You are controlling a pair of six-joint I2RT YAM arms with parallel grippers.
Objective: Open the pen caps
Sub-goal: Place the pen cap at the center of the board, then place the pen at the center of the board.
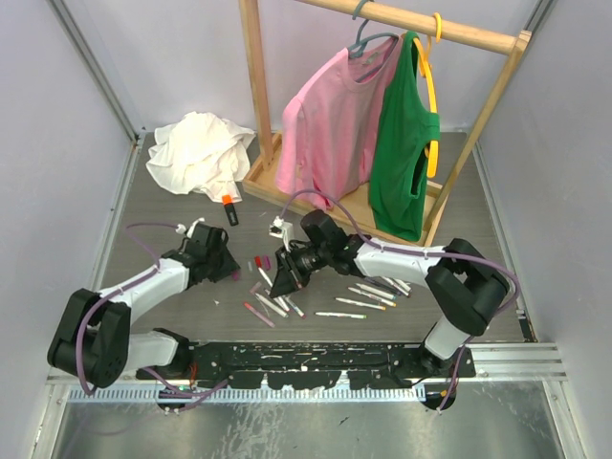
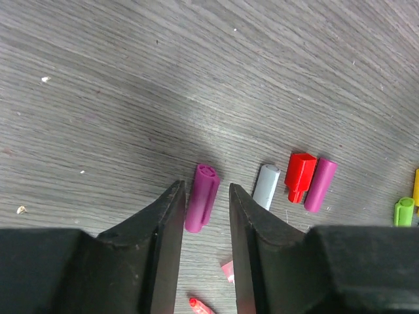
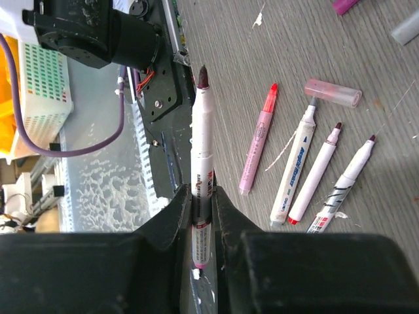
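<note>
The bench (image 1: 172,316) has a matt grey wood-grain surface with fine streaks. The left end effector (image 2: 204,190) is held low over it, with its black wedge-shaped fingers parted. A purple cap (image 2: 201,206), a short smooth plastic tube with a moulded clip, is lying flat on the bench between them. A gap can be seen on its right side, so it is not gripped.

Five more caps are counted to its right in the left wrist view:
- a pale grey cap (image 2: 266,186)
- a squarish red cap (image 2: 300,176), touching the next one
- a rounded magenta cap (image 2: 320,184)
- a green cap (image 2: 404,211)
- a sliver of a yellow cap (image 2: 416,186), cut off by the picture's edge

The right end effector (image 3: 203,193) is closed on a pen (image 3: 202,137). This pen has a slim white printed barrel with a magenta band and is clamped towards its rear end. Its dark felt tip is bare.

Four uncapped pens are lying on the bench beside it: one pink pen (image 3: 257,144) with a red tip and three white pens (image 3: 294,167). A translucent pink cap (image 3: 332,93) is lying at the tip of one white pen.

In the top view both end effectors are seen close together at mid-bench. At the far side a wooden rack (image 1: 258,96) carries two garments, a pink shirt (image 1: 325,124) and a green shirt (image 1: 406,153). A crumpled white cloth (image 1: 196,153) is lying at the far left.
</note>
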